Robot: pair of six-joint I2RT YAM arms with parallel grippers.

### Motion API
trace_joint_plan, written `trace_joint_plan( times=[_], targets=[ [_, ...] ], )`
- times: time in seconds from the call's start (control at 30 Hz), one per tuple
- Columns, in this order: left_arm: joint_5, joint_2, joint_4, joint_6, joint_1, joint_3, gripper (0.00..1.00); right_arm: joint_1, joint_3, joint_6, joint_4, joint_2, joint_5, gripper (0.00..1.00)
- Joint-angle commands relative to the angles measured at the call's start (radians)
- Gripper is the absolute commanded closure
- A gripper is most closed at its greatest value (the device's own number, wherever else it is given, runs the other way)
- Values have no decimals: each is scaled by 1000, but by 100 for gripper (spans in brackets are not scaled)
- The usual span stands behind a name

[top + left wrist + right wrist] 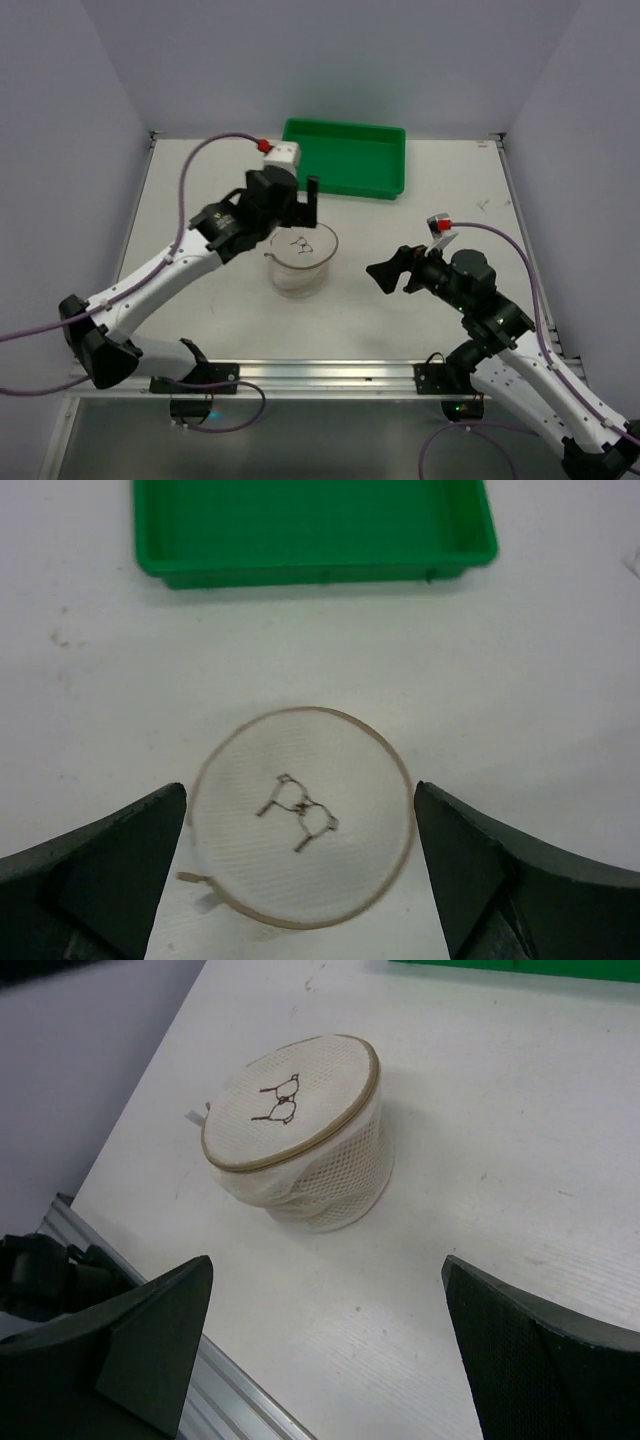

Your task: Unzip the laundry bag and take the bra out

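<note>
While the left claw hangs splayed over the laundry bag, the right claw — released — faces it.

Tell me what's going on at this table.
Two robot arms are working on a round cream-white mesh laundry bag that stands upright on the white table, nearer the arms than a green rectangular plastic tray. The left tool hovers open directly above the bag's top rim, holding nothing. The right tool, also open and empty, sits off to the bag's right. The bag looks closed with nothing taken out yet, and its zipper pull sticks out at the rim's left edge.
</note>
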Motion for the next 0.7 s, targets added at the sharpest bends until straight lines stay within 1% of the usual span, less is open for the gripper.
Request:
trace_joint_plan(
  times=[0.0,0.03,0.07,0.1,0.13,0.17,0.2,0.23,0.27,0.3,0.37,0.4,0.47,0.57,0.67],
  targets=[
    [332,-112,117,64,243,-115,0,2,50,-37,68,64,-86,1],
    [379,-118,131,67,338,-132,0,2,56,-41,74,75,-117,1],
    [422,-120,134,68,378,-164,0,2,59,-41,81,85,-128,1],
    [530,-120,146,82,418,-184,0,3,64,-43,84,102,-134,1],
    [583,-119,180,81,496,-205,0,3,67,-46,91,109,-152,1],
    [624,-116,200,76,532,-231,0,3,67,-49,100,115,-160,1],
    [719,-109,226,73,567,-282,1,3,67,-49,101,119,-162,1],
    [764,-102,264,73,622,-302,3,3,67,-54,104,130,-165,1],
    [798,-74,277,67,641,-331,5,5,68,-57,106,136,-169,1],
    [863,-59,289,65,656,-342,8,5,70,-58,108,142,-171,1],
    [928,1,337,67,676,-370,9,5,73,-60,111,156,-179,1],
    [974,22,343,68,682,-374,11,3,73,-57,114,161,-180,1],
    [1011,79,369,70,696,-390,15,5,72,-57,126,165,-186,1],
    [1081,128,406,59,709,-402,31,5,65,-49,137,165,-188,1],
    [1169,161,444,41,710,-414,38,6,59,-48,143,168,-188,1]
  ],
)
